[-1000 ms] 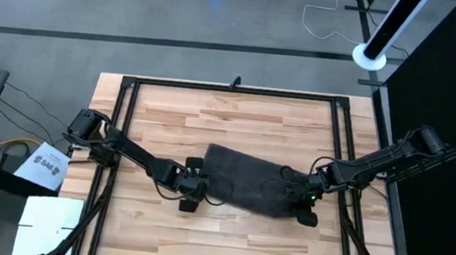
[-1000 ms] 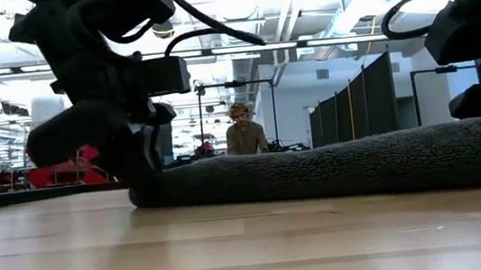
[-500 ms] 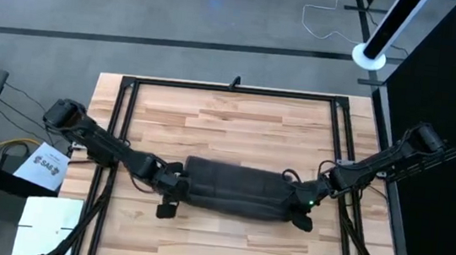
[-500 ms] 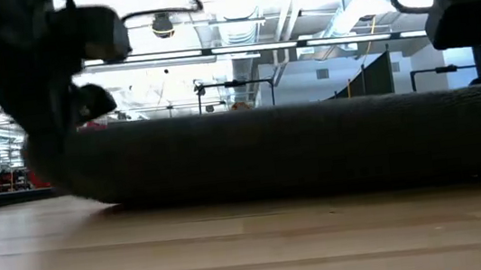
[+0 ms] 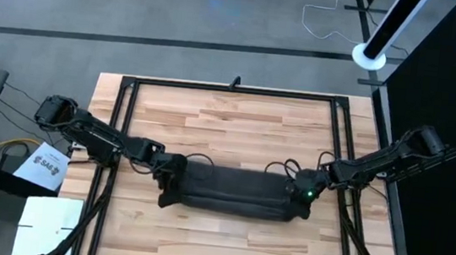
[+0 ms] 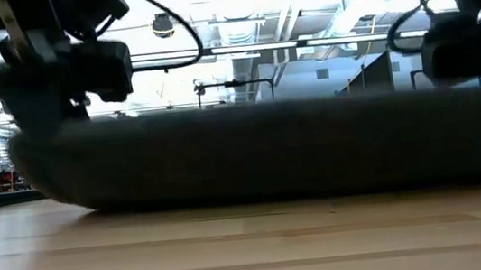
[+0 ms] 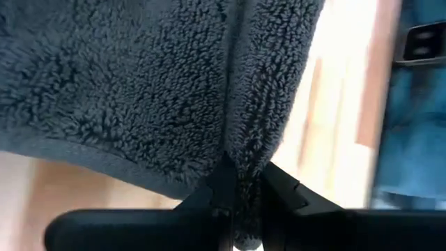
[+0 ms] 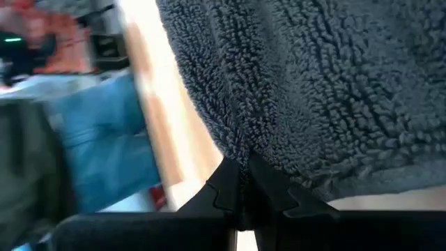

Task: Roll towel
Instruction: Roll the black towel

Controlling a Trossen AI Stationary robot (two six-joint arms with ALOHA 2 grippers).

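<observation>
Since a second ago my left arm has lifted and drawn outward to the left, and what was a flat slanted cloth now reads as a long narrow fold.

From the high view I see the towel (image 5: 234,193) lying as a dark band across the middle of the counter (image 5: 238,116), running side to side, somewhat nearer the near edge than the far one. My left gripper (image 5: 169,172) sits at the towel's left end and my right gripper (image 5: 301,193) at its right end, each arm reaching in from its own side edge. A white paper (image 5: 47,165) lies off the counter beyond the left edge.

From the low view the towel (image 6: 261,155) fills the width of the picture as a thick dark roll lifted a little off the wood at its left end, with the left gripper (image 6: 45,94) above that end and the right gripper (image 6: 470,41) above the other.

In the left wrist view my left gripper (image 7: 240,192) is pinched tight on a ridge of the towel (image 7: 125,84), pile bunched between the fingertips (image 7: 223,181).

In the right wrist view my right gripper (image 8: 242,180) is likewise clamped on a fold of the towel (image 8: 334,90), its fingertips (image 8: 226,183) nearly meeting through the cloth.
</observation>
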